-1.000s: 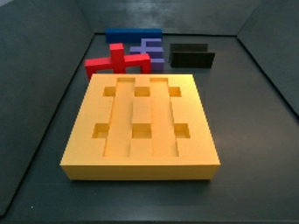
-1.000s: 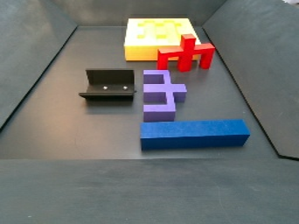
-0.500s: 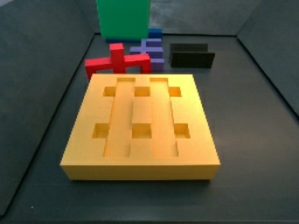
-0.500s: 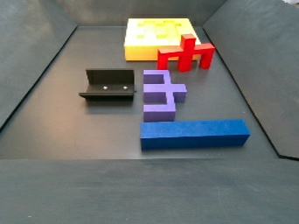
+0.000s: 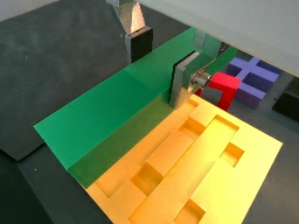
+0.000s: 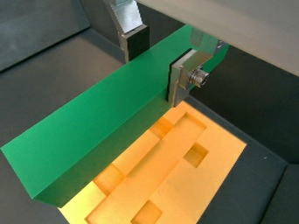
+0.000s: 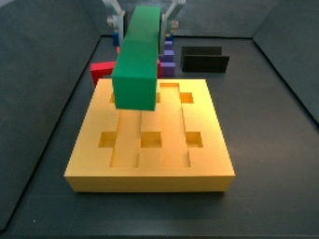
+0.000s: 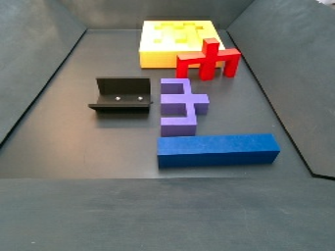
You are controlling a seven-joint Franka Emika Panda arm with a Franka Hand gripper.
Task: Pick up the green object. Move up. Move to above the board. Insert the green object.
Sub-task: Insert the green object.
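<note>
The green object [image 7: 137, 58], a long green bar, hangs lengthwise over the back half of the yellow-orange board [image 7: 149, 161] in a side view. My gripper [image 7: 145, 21] is shut on the bar's middle, one silver finger [image 5: 184, 79] on each long side. Both wrist views show the green object [image 6: 105, 131] running across the frame, with the gripper [image 6: 159, 59] pinching it and the board [image 6: 176, 185] with its square holes beneath. In a side view the board [image 8: 167, 34] lies at the far end; neither bar nor gripper shows there.
A red cross-shaped block [image 8: 210, 61] stands beside the board's edge. A purple block [image 8: 181, 106], a long blue block [image 8: 217, 149] and the dark fixture [image 8: 120, 95] lie on the dark floor beyond it. Grey walls enclose the floor.
The green object entered the side view from the top half a second ago and has since come down and forward, now stretching over the board. The other blocks have not moved.
</note>
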